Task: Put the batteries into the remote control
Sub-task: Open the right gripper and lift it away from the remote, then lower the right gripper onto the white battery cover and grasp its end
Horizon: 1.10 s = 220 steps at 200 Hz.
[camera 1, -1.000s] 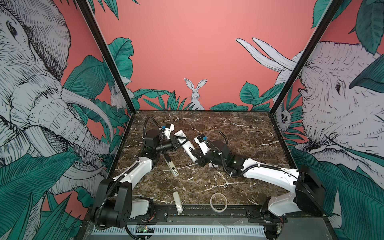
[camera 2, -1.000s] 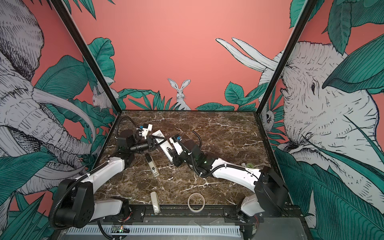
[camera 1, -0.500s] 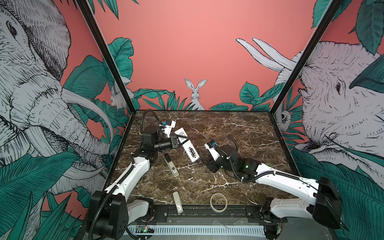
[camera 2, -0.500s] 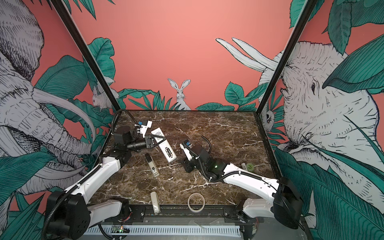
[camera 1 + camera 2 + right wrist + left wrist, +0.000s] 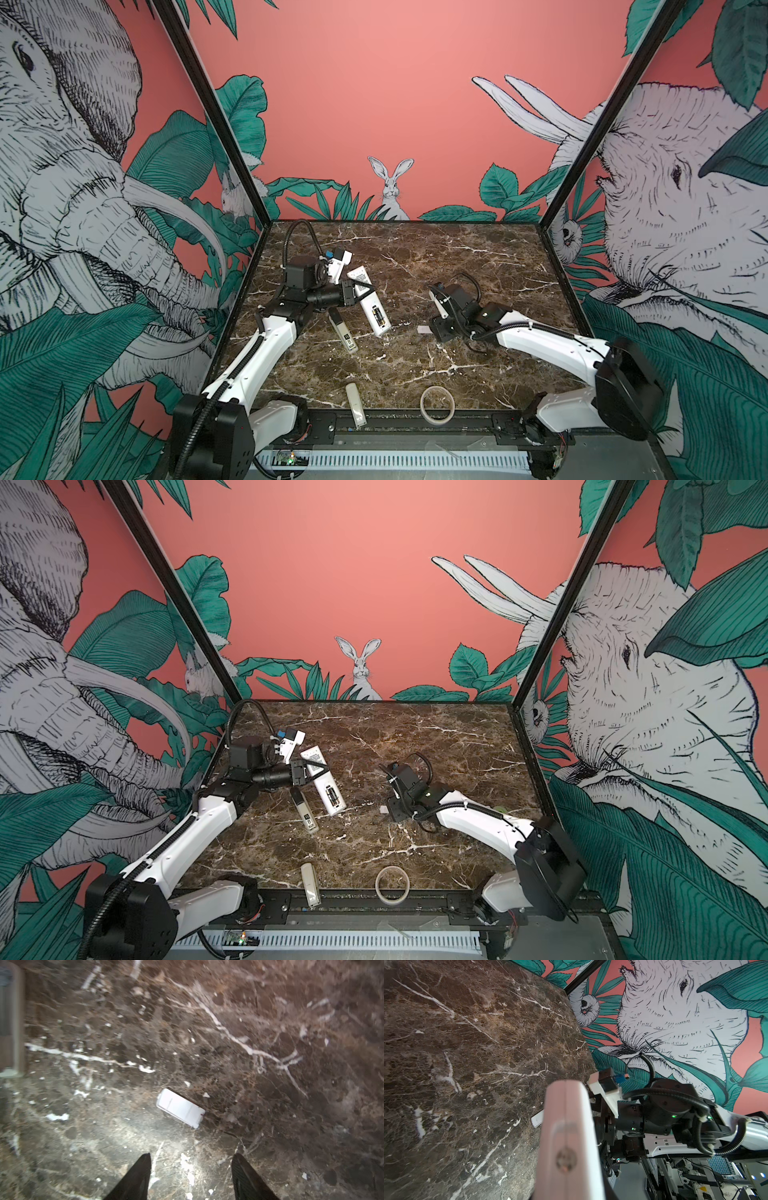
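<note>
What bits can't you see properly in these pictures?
- Remote control buttons: facing away in both top views.
- Batteries in its open bay: too small in a top view to count.
- Left gripper fingertips: the blurred remote fills the left wrist view.
- Grey thing in the right wrist view: cut off by the edge, blurred.

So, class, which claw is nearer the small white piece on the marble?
Right. The right claw hangs open just above the small white piece; the left claw is well away, shut on the remote control.

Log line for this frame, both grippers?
left gripper: shut on remote control, batteries showing | right gripper: open, empty | small white cover: on table near right gripper
</note>
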### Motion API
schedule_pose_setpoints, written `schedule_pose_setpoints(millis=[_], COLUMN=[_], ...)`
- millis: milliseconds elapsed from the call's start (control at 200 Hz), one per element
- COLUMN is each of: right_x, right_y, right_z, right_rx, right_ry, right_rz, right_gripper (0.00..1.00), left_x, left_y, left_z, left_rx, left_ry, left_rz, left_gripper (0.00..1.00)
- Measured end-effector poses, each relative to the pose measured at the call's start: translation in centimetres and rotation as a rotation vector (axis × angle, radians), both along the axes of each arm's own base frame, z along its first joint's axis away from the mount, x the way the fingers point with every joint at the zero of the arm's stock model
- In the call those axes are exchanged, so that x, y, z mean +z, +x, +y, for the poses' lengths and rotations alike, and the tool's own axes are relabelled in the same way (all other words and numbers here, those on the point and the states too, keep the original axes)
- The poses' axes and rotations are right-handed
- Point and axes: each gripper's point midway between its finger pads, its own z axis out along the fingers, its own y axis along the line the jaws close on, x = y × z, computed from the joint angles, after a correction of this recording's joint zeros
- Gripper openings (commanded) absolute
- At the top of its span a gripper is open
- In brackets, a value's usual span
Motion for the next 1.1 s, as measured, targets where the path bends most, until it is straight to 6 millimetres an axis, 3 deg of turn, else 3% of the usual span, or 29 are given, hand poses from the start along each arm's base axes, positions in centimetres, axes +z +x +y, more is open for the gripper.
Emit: schedule_pose_setpoints(millis=[130,240,445,755,1100], right_x=[-2.2,-3.3,-5.2,-5.9,-5.8], right_y=[0.3,0.5,0.9,1.5,2.7], right_z=[-0.6,-0.4,-0.2,0.1,0.7], right_rx=[-0.037,-0.045,-0.061,-0.071,-0.08], right_ry=[-0.029,-0.028,-0.039,-0.026,-0.008], right_rz=[0.056,0.079,0.124,0.131,0.118], right_gripper=[0.58,0.56,0.42,0.36,0.2], left_x=[-2.1,-5.1,-9.7,-12.3,-14.7], left_y=[0.3,0.7,0.4,0.6,0.8], left_z=[0.4,0.7,0.8,-0.3,-1.7], left_rx=[0.032,0.064,0.089,0.081,0.06], left_ry=[0.042,0.095,0.165,0.205,0.235], left_rz=[0.056,0.139,0.262,0.309,0.348], left_gripper=[0.0,0.0,0.0,0.0,0.0])
